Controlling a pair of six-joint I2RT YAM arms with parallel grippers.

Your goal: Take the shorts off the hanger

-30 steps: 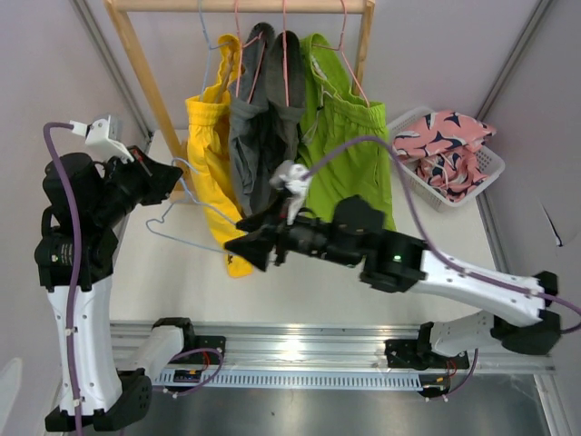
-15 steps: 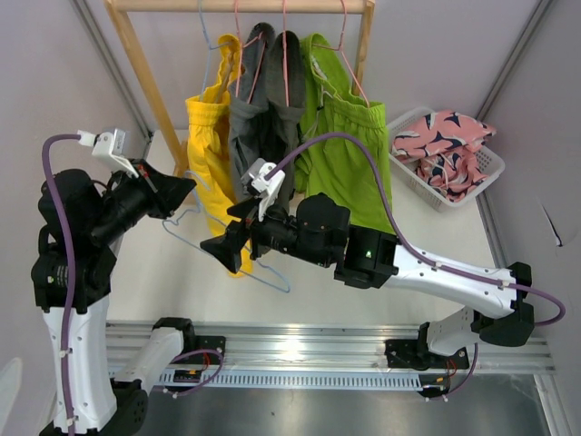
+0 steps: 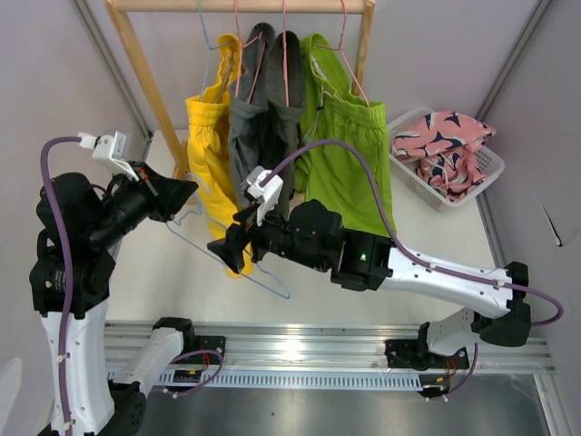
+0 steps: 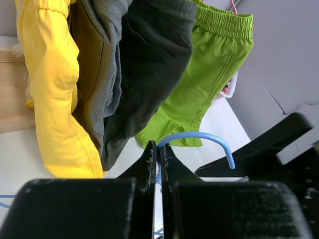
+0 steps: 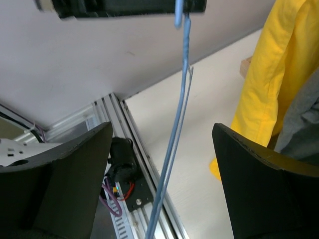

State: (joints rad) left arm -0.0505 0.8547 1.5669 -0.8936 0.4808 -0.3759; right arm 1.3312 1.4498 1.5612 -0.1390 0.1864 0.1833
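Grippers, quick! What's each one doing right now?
Left gripper: closed, holding the blue hanger.
Right gripper: open, holding nothing.

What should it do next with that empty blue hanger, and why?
Probably the right gripper should close on the hanger: it is open, with the hanger wire between its fingers, while the left gripper is shut on the hook.

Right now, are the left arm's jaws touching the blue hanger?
Touching. The left wrist view shows those jaws shut on the blue hanger, below its hook.
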